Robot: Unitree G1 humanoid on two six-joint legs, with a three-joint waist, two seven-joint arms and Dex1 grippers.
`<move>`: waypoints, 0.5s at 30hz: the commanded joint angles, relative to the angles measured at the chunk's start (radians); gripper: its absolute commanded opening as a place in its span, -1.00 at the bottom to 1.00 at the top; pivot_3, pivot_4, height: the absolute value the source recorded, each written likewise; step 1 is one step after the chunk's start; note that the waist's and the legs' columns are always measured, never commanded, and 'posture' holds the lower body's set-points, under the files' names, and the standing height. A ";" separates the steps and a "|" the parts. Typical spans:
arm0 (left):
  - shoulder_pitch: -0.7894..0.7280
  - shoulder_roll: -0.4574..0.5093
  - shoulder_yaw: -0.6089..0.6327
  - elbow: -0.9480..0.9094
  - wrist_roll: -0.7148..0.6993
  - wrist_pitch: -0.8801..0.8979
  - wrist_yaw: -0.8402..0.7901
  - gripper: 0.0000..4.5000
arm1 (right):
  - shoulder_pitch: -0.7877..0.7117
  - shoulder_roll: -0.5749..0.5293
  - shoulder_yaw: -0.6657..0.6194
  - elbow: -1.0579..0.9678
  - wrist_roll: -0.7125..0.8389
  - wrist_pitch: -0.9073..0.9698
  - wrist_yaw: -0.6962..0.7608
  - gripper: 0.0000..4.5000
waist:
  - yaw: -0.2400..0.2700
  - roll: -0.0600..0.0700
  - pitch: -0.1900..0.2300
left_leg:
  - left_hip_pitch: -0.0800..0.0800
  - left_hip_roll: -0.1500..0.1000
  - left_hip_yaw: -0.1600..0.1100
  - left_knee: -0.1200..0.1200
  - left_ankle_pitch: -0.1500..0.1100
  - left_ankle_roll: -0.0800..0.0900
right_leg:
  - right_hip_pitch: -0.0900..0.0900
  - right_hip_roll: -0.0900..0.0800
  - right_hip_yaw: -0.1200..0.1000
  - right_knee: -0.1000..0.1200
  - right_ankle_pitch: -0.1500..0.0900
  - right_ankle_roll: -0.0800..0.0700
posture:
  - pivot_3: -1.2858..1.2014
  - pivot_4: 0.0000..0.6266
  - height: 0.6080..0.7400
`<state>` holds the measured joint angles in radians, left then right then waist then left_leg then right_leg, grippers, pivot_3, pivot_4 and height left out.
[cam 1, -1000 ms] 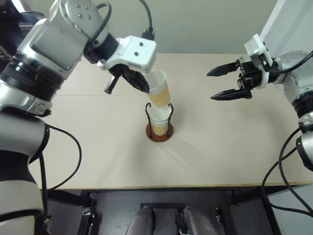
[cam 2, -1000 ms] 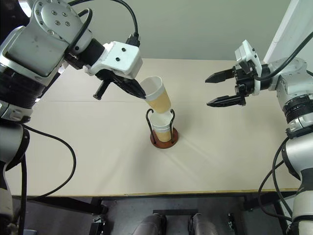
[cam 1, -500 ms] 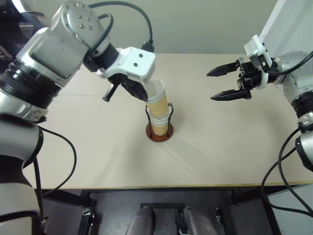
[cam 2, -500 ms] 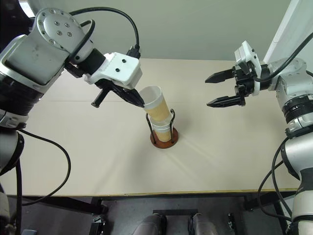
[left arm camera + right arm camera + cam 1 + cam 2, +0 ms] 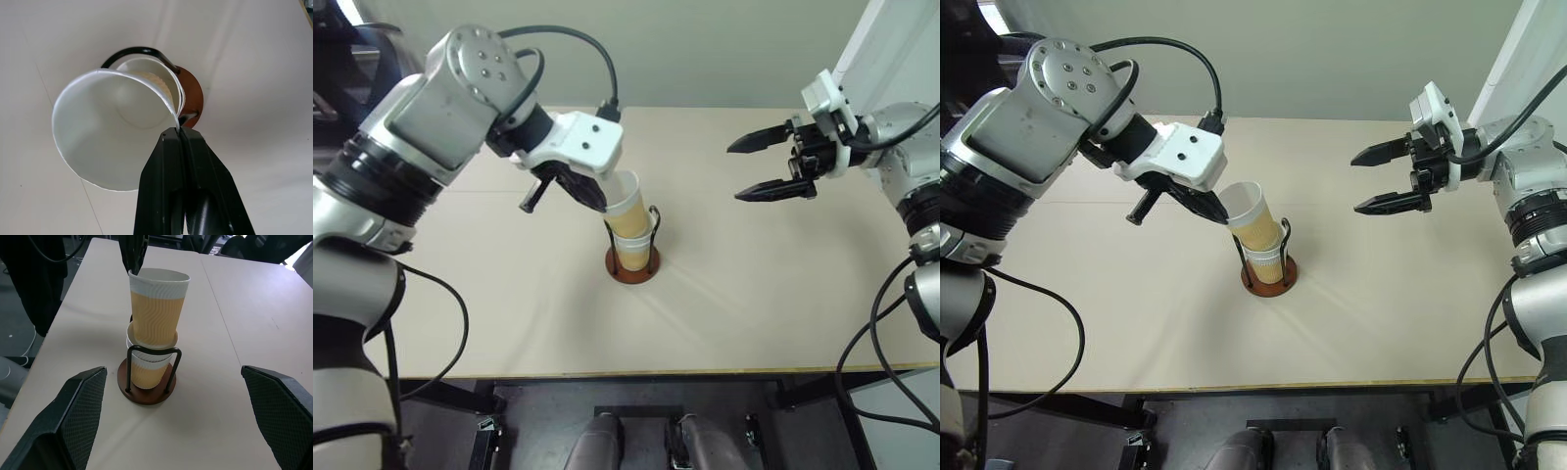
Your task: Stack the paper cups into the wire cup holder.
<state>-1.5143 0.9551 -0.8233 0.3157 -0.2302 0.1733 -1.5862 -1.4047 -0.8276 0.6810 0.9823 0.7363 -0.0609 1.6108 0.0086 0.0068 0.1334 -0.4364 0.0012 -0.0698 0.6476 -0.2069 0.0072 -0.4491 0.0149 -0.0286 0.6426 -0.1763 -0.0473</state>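
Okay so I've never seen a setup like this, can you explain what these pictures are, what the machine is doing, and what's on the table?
This is a humanoid robot with two arms, each ending in two black fingers. The two wide pictures come from a camera on its head, looking down over the arms. The other two come from cameras on its wrists, looking along the fingers.

On the beige table stands a wire cup holder: a round reddish-brown base with thin black wire loops. At least one paper cup sits in it already.

The left gripper is shut on the rim of another paper cup, which is tilted and partly nested into the stack. The left wrist view looks into that cup's white inside.

The right gripper is open, holds nothing, and hangs above the table off to the side.
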 commanded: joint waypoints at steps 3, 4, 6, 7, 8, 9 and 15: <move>-0.010 -0.004 0.058 0.016 0.052 -0.024 -0.028 -0.99 | -0.034 -0.001 -0.026 0.004 -0.005 -0.022 0.004 1.00 | 0.000 0.000 0.000 | 0.000 0.000 0.000 0.000 0.000 0.000 | 0.000 0.000 0.000 0.000 0.000 0.000 | 0.03 -0.52 1.00; -0.008 -0.005 0.060 0.022 0.065 -0.031 -0.028 -0.99 | -0.035 0.000 -0.028 0.005 -0.007 -0.024 0.004 1.00 | 0.000 0.000 0.000 | 0.000 0.000 0.000 0.000 0.000 0.000 | 0.000 0.000 0.000 0.000 0.000 0.000 | 0.03 -0.52 1.00; -0.002 -0.011 0.071 0.032 0.084 -0.039 -0.028 -0.99 | -0.035 0.002 -0.030 0.007 -0.009 -0.026 0.004 1.00 | 0.000 0.000 0.000 | 0.000 0.000 0.000 0.000 0.000 0.000 | 0.000 0.000 0.000 0.000 0.000 0.000 | 0.03 -0.52 1.00; 0.002 -0.019 0.083 0.040 0.102 -0.051 -0.028 -0.99 | -0.035 0.003 -0.032 0.009 -0.010 -0.029 0.004 1.00 | 0.000 0.000 0.000 | 0.000 0.000 0.000 0.000 0.000 0.000 | 0.000 0.000 0.000 0.000 0.000 0.000 | 0.03 -0.52 1.00; 0.004 -0.021 0.085 0.045 0.113 -0.059 -0.028 -0.91 | -0.035 0.004 -0.034 0.011 -0.011 -0.030 0.004 1.00 | 0.000 0.000 0.000 | 0.000 0.000 0.000 0.000 0.000 0.000 | 0.000 0.000 0.000 0.000 0.000 0.000 | 0.03 -0.52 1.00; 0.007 -0.023 0.087 0.048 0.120 -0.066 -0.028 -0.82 | -0.036 0.006 -0.036 0.013 -0.012 -0.033 0.004 1.00 | 0.000 0.000 0.000 | 0.000 0.000 0.000 0.000 0.000 0.000 | 0.000 0.000 0.000 0.000 0.000 0.000 | 0.03 -0.52 1.00; 0.009 -0.024 0.092 0.059 0.133 -0.087 -0.028 0.06 | -0.038 0.009 -0.041 0.021 -0.017 -0.038 0.004 1.00 | 0.000 0.000 0.000 | 0.000 0.000 0.000 0.000 0.000 0.000 | 0.000 0.000 0.000 0.000 0.000 0.000 | 0.03 -0.52 1.00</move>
<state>-1.4982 0.9247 -0.7770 0.3727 -0.1002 0.1014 -1.5861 -1.4047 -0.8081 0.6784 1.0093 0.7138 -0.0865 1.6108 0.0091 0.0068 0.1334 -0.4365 0.0012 -0.0698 0.6475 -0.2069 0.0072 -0.4491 0.0148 -0.0286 0.6426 -0.1762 -0.0473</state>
